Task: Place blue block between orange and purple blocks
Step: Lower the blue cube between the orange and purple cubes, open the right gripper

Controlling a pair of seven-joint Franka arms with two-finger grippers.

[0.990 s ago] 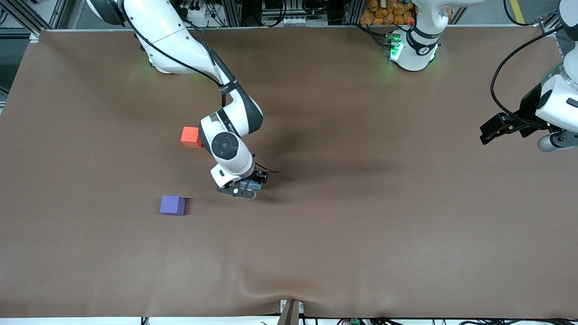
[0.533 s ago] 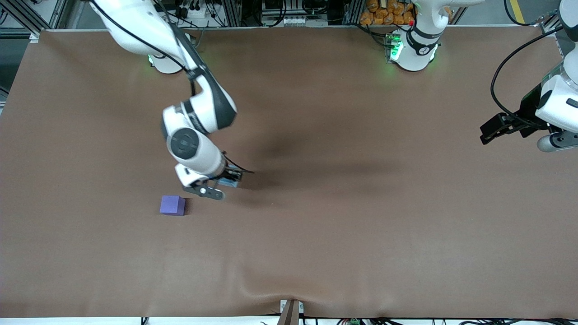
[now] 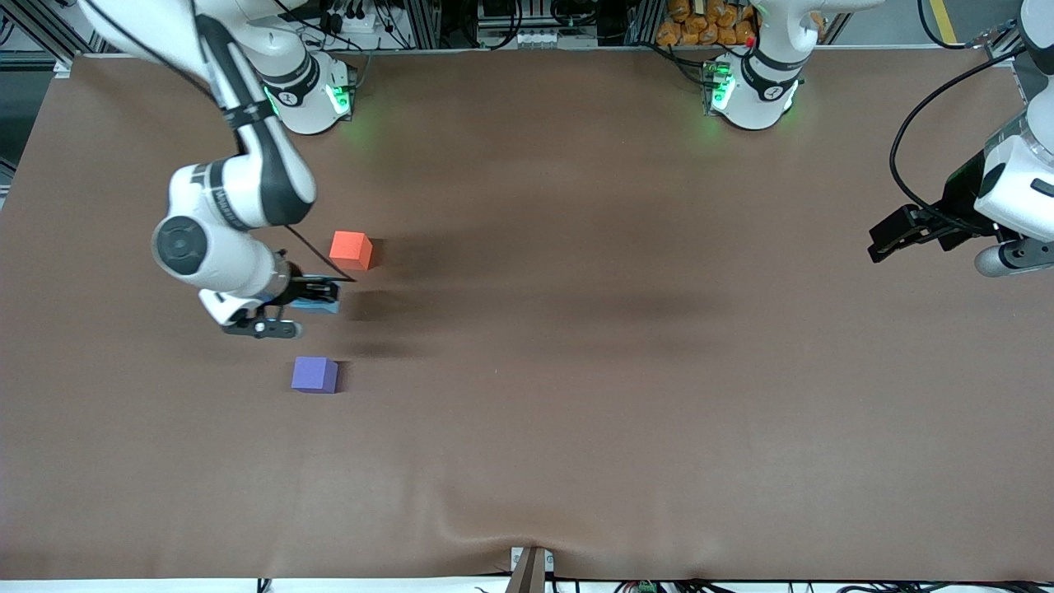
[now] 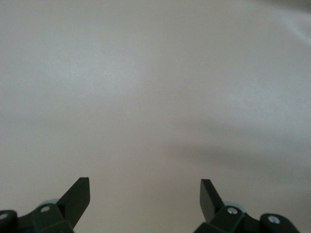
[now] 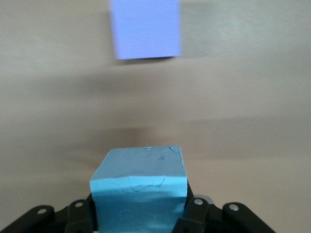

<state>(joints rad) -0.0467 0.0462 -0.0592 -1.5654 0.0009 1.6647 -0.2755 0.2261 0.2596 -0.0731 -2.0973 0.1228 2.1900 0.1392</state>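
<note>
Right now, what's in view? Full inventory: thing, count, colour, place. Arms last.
blue block: 1, light sky-blue, held in the right gripper, up over the table between the orange block and the purple block
orange block: 1, orange-red, on the table toward the right arm's end
purple block: 1, violet-purple, on the table, nearer the front camera than the orange block
table: 1, brown cover
right gripper: 1, black fingers, shut on the blue block
left gripper: 1, black fingers, open, holds nothing, waits over the left arm's end of the table
</note>
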